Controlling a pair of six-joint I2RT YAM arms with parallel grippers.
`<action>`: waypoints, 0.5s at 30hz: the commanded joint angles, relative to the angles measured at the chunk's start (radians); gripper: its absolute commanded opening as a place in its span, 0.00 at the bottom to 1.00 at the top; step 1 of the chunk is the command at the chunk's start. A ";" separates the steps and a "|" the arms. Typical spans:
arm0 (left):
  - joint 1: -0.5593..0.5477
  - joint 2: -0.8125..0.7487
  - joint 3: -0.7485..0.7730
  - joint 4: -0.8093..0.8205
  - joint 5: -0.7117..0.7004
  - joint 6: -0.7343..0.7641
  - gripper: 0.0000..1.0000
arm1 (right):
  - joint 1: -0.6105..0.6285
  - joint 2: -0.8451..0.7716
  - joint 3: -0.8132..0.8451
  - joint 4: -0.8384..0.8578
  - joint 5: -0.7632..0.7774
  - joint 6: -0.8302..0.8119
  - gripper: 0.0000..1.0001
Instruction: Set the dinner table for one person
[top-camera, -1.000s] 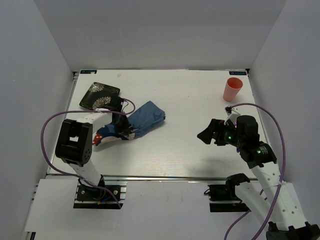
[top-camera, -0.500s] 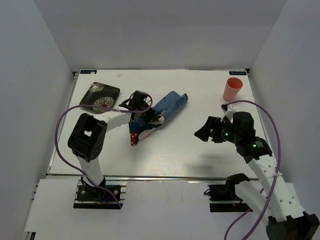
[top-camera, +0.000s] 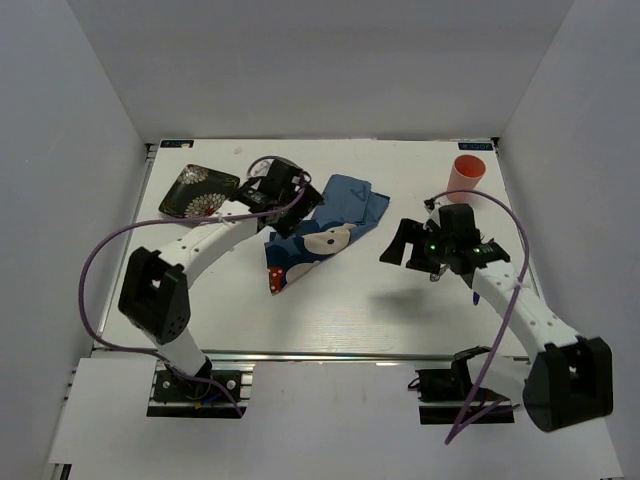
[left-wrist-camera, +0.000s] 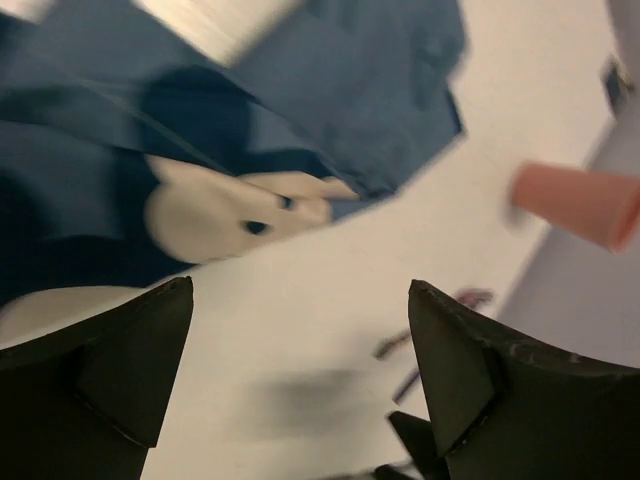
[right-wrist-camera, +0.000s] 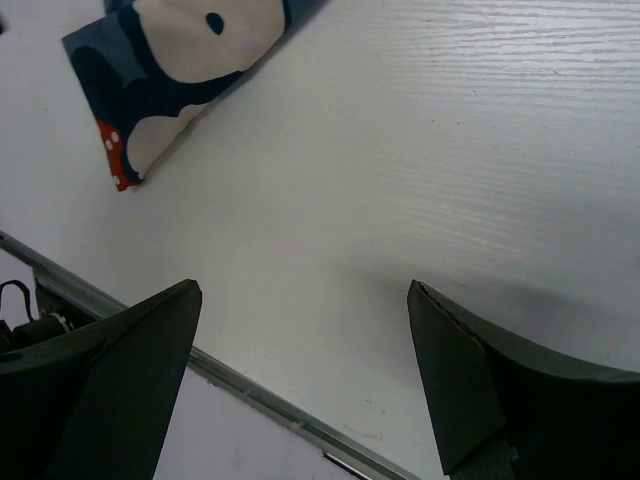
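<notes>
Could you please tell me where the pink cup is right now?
In the top external view, the pink cup stands at the far right corner of the dinner table, beyond the right gripper and apart from it.

end effector (left-wrist-camera: 300, 288) spread | blue cloth (left-wrist-camera: 330, 80) (blurred) | pink cup (left-wrist-camera: 578, 205) right

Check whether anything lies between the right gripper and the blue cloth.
Nothing visible does. Only bare white table separates the right gripper from the blue cloth; the cup stands on the gripper's other side.
</notes>
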 joint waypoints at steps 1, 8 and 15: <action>0.048 -0.103 -0.002 -0.330 -0.273 0.073 0.98 | 0.014 0.108 0.090 0.060 0.052 -0.001 0.89; 0.201 -0.096 -0.080 -0.311 -0.335 0.248 0.97 | 0.053 0.279 0.124 0.149 0.020 0.030 0.89; 0.312 0.012 -0.128 -0.088 -0.012 0.582 0.87 | 0.067 0.320 0.135 0.174 -0.043 -0.018 0.89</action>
